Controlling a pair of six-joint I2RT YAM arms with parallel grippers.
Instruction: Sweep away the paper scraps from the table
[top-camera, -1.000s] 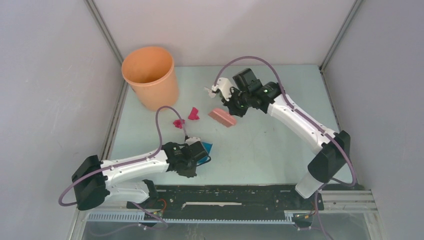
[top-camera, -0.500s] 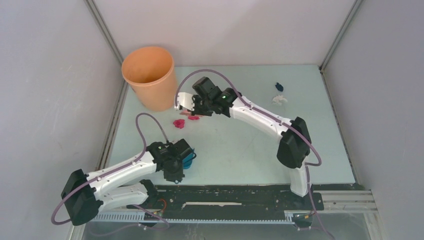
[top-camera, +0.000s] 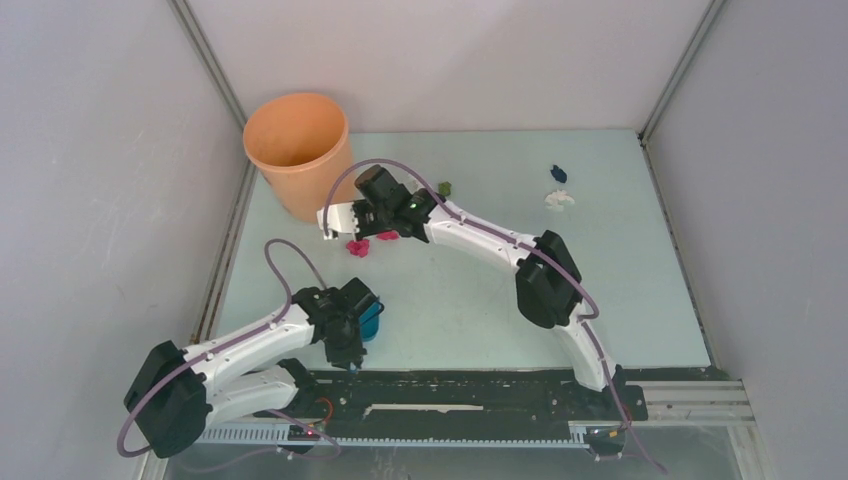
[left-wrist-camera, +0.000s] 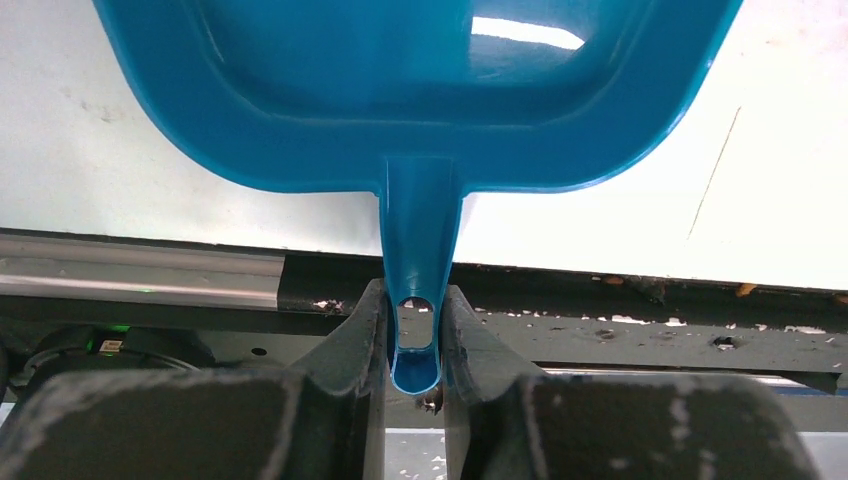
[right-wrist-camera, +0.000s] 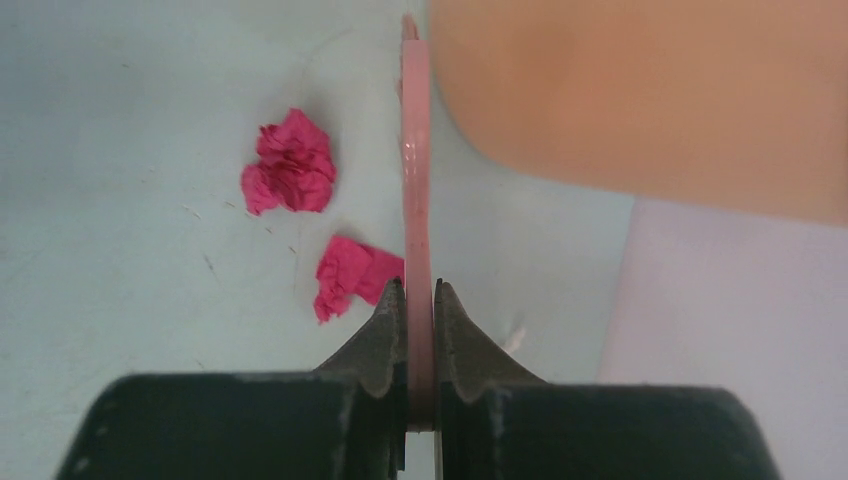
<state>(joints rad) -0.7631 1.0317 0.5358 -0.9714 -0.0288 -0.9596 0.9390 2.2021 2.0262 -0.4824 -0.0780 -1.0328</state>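
Observation:
Two magenta paper scraps (top-camera: 357, 247) (top-camera: 387, 236) lie on the pale green table (top-camera: 480, 290) just right of the orange bin; both show in the right wrist view (right-wrist-camera: 292, 170) (right-wrist-camera: 350, 272). An olive scrap (top-camera: 445, 187) lies mid-back. A dark blue scrap (top-camera: 558, 174) and a white scrap (top-camera: 558, 199) lie at the back right. My right gripper (top-camera: 352, 222) (right-wrist-camera: 420, 290) is shut on the pink brush (right-wrist-camera: 415, 190), seen edge-on, just beside the magenta scraps. My left gripper (top-camera: 345, 335) (left-wrist-camera: 415, 300) is shut on the handle of the blue dustpan (left-wrist-camera: 420, 90) (top-camera: 372, 320) near the front edge.
An orange bin (top-camera: 300, 150) stands at the back left corner, close to the brush, and fills the upper right of the right wrist view (right-wrist-camera: 650, 90). Grey walls enclose the table on three sides. A black metal rail (top-camera: 480, 392) runs along the front edge.
My right arm has swung left across the table with the brush, from the middle to beside the bin and the magenta scraps. My left arm has shifted the dustpan slightly left.

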